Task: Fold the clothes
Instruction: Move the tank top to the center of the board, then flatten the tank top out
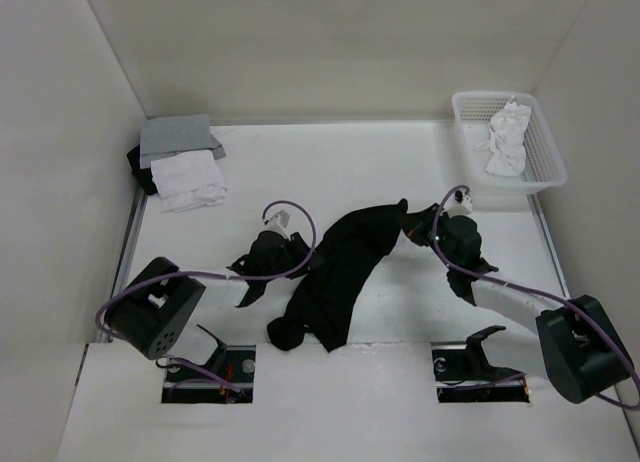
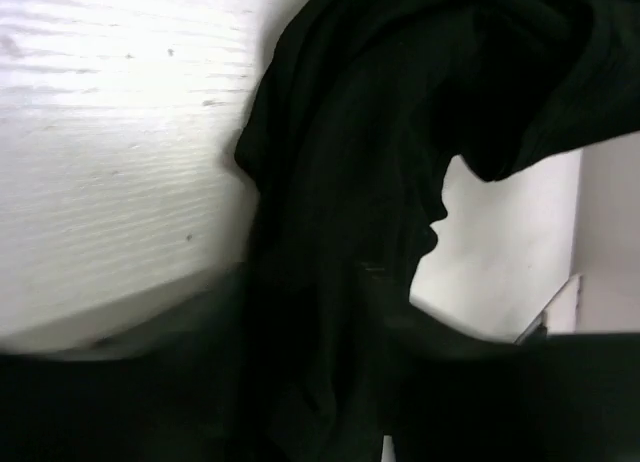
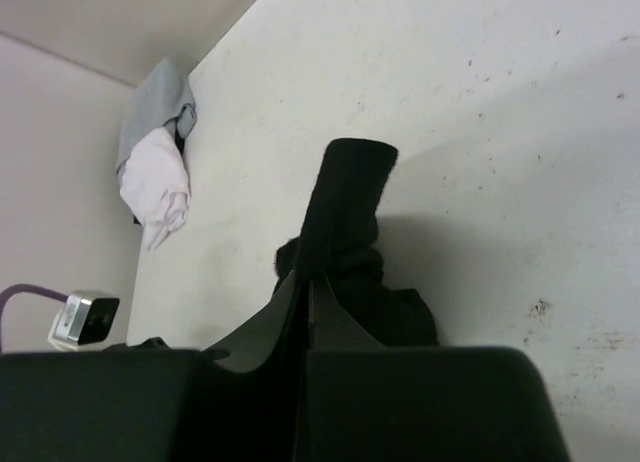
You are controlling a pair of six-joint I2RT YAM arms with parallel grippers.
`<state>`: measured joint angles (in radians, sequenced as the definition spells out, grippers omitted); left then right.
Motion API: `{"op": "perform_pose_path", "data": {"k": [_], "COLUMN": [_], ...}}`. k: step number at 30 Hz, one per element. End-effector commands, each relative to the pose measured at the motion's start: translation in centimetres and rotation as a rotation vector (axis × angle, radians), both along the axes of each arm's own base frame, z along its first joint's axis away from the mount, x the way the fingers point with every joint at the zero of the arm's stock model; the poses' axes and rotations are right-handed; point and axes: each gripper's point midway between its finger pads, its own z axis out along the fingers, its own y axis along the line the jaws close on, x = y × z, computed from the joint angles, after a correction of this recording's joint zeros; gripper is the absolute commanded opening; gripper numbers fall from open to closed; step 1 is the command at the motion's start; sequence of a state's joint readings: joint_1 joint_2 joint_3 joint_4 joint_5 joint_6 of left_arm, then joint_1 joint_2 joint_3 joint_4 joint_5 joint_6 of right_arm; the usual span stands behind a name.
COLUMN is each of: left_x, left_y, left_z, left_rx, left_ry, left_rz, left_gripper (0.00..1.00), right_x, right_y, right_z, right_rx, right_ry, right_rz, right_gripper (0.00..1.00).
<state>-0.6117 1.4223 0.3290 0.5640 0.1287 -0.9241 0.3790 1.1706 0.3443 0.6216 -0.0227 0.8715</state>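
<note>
The clothes point(image 1: 340, 272), a black top, lie bunched in a diagonal band across the middle of the table, from the back right to the near left. My right gripper point(image 1: 418, 225) is at the band's upper right end. In the right wrist view the right gripper point(image 3: 305, 277) is shut on the black fabric point(image 3: 350, 192), and a strap stands up past the fingertips. My left gripper point(image 1: 295, 250) is against the band's left edge. In the left wrist view the black fabric point(image 2: 350, 182) runs down the middle of the frame and hides the fingers, so their state does not show.
A white basket point(image 1: 545, 167) holding a white cloth point(image 1: 505, 142) stands at the back right. A grey fabric piece point(image 1: 178, 137) and a small white cloth point(image 1: 188, 182) lie at the back left. White walls enclose the table on three sides.
</note>
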Motion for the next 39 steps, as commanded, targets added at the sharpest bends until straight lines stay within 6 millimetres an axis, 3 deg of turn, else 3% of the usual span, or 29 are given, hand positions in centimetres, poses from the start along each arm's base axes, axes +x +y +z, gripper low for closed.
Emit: {"op": "perform_pose_path", "data": {"k": [1,2,5,8,10,12,14,16,18,20,21,25,27,29,32,35,36,39], "left_x": [2.5,3.7,8.1,13.3,16.1,17.2,16.9,15.6,14.7,13.9,13.7,14.0,14.9,16.8,18.0,16.7,15.7,9.9], "left_y": [-2.5,-2.4,-1.1,0.6,2.0,2.8,3.1,3.4,3.9,5.0,5.5,6.7,7.0,7.4,7.8,8.9,9.2,8.0], "left_z": [3.0,3.6,7.5,14.1,20.7,27.1,32.4,36.4,37.3,36.7,35.5,29.0,25.5,20.6,16.4,13.6,12.8,10.2], "left_rx": [-0.041,-0.039,-0.053,-0.064,-0.114,-0.172,-0.203,-0.210,-0.194,-0.155,-0.131,-0.027,0.033,0.106,0.142,0.172,0.189,0.241], "left_ry": [-0.112,-0.133,-0.218,-0.352,-0.448,-0.553,-0.638,-0.702,-0.717,-0.706,-0.687,-0.553,-0.479,-0.366,-0.287,-0.258,-0.254,-0.246], "left_rz": [-0.038,-0.014,0.084,0.188,0.261,0.284,0.263,0.228,0.217,0.226,0.224,0.227,0.218,0.240,0.274,0.336,0.348,0.291], "left_gripper": [0.22,0.13,0.07,0.06,0.06,0.06,0.07,0.07,0.08,0.09,0.10,0.16,0.32,0.61,0.62,0.61,0.59,0.47], "right_x": [1.0,1.3,1.8,2.5,2.2,0.9,-1.1,-4.0,-5.5,-7.2,-8.0,-9.5,-10.3,-10.1,-9.6,-9.4,-9.3,-9.3], "right_y": [0.5,0.7,2.1,3.2,4.0,4.4,4.8,4.8,4.8,4.7,4.4,3.0,2.2,0.8,0.5,0.9,0.8,0.3], "right_z": [3.0,3.8,6.8,11.9,17.6,22.1,24.6,25.2,23.8,19.9,16.0,5.7,0.6,-3.7,-5.7,-6.0,-6.0,-6.3], "right_rx": [0.040,0.044,0.057,0.055,0.056,0.058,0.066,0.075,0.073,0.062,0.055,0.032,0.021,-0.013,-0.048,-0.058,-0.060,-0.075], "right_ry": [-0.086,-0.100,-0.143,-0.219,-0.301,-0.364,-0.400,-0.393,-0.362,-0.279,-0.193,0.022,0.128,0.226,0.266,0.267,0.266,0.261], "right_rz": [0.011,0.014,0.053,0.087,0.112,0.129,0.151,0.170,0.176,0.173,0.156,0.087,0.061,0.011,0.007,0.017,0.015,0.001], "right_gripper": [0.02,0.02,0.02,0.02,0.01,0.01,0.02,0.02,0.02,0.02,0.02,0.02,0.02,0.03,0.03,0.04,0.04,0.05]}}
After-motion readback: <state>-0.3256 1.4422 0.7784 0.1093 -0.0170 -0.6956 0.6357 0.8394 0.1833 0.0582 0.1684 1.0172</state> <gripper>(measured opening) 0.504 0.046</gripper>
